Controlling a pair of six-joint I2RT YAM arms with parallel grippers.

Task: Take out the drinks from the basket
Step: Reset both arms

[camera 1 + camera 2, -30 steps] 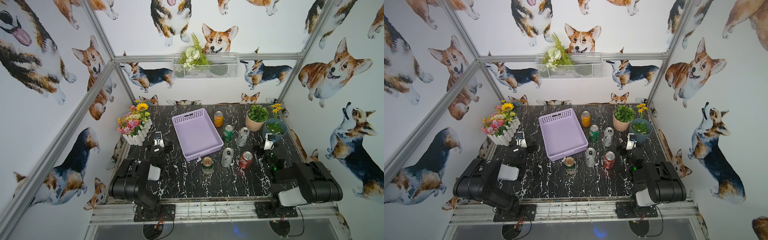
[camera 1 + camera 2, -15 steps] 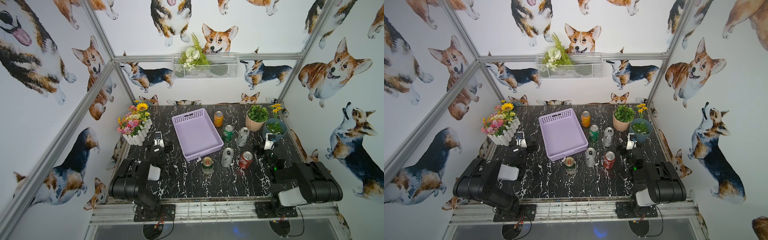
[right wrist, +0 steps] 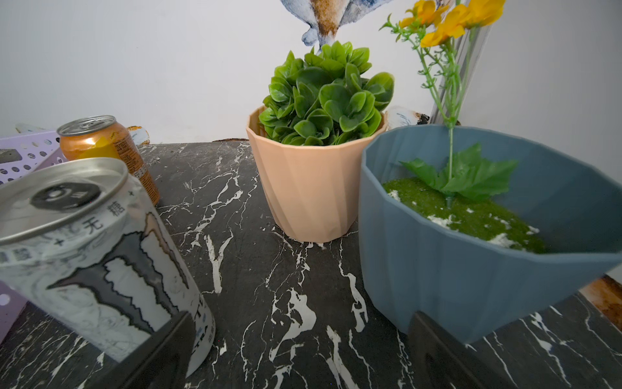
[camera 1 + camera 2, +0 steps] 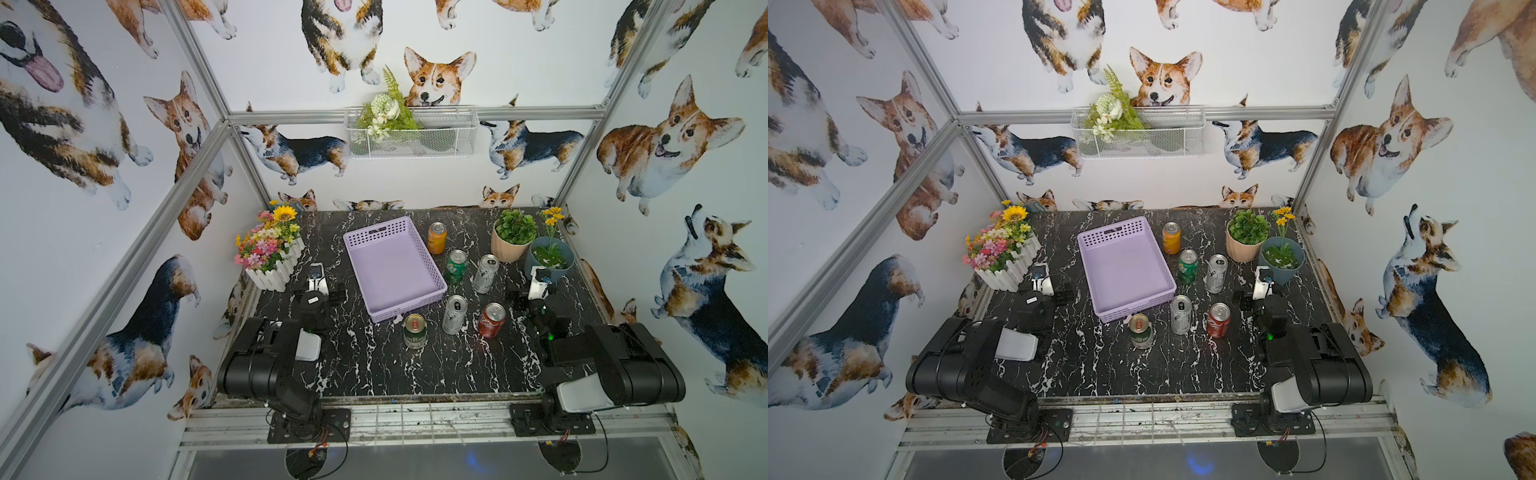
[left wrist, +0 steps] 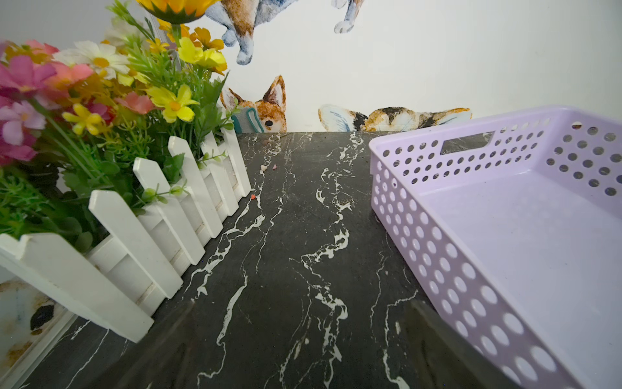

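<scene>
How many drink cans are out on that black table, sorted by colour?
Silver-white cans: 2
Green cans: 2
Orange can: 1
Red can: 1
Total: 6, all standing on the table, none in the purple basket.

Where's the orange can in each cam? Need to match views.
Top view: orange can stands right of the basket, near its far corner.
Top view: same place, beside the basket.
Left wrist: not in it; basket only.
Right wrist: orange can behind the silver-white can.
Shared landmark: the basket.

The empty basket (image 5: 424, 250) sits on the black marble table (image 5: 296, 242), well apart from a white-fenced flower box (image 5: 158, 222) to its left.
</scene>
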